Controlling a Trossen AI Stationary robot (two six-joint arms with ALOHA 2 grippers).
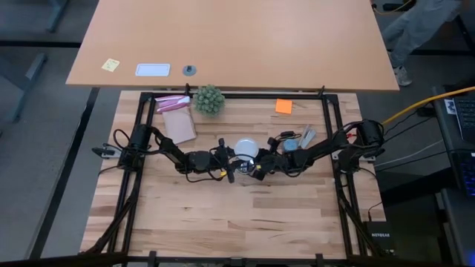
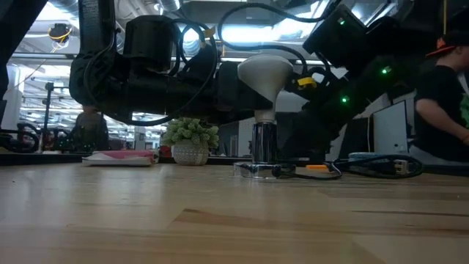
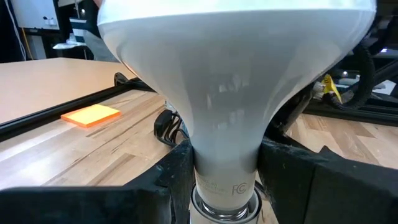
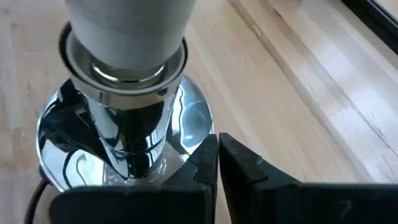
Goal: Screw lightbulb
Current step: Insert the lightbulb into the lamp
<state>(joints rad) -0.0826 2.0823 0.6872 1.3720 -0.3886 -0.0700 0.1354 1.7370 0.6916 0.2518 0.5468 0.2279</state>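
1. The lightbulb (image 1: pixel 246 147) stands upright near the middle of the wooden table (image 1: pixel 223 215), dome up, its narrow neck seated in the top of a shiny chrome socket (image 4: pixel 127 134).
2. The socket rises as a short post from a round mirrored base (image 4: pixel 189 121) that lies flat on the table; a black cord (image 2: pixel 381 167) runs off from it across the boards.
3. The left gripper (image 3: pixel 227 180) reaches in from the left side and pinches the bulb's neck, one dark finger (image 3: pixel 171 174) on each side, just above the metal collar.
4. The right gripper (image 4: pixel 217 158) comes in from the right side and sits low beside the socket's base, its two fingers pressed together with nothing between them.
5. In the low view the bulb's white cone (image 2: pixel 265 79) shows between the two dark arms, above the chrome post (image 2: pixel 263 143).
6. A small green plant (image 1: pixel 208 99) sits at the table's far edge, with a pink packet (image 1: pixel 171 104) beside it.
7. An orange sticky note (image 1: pixel 283 106) lies farther right along that edge.
8. A person in dark clothes (image 2: pixel 443 103) is in the room behind the table.
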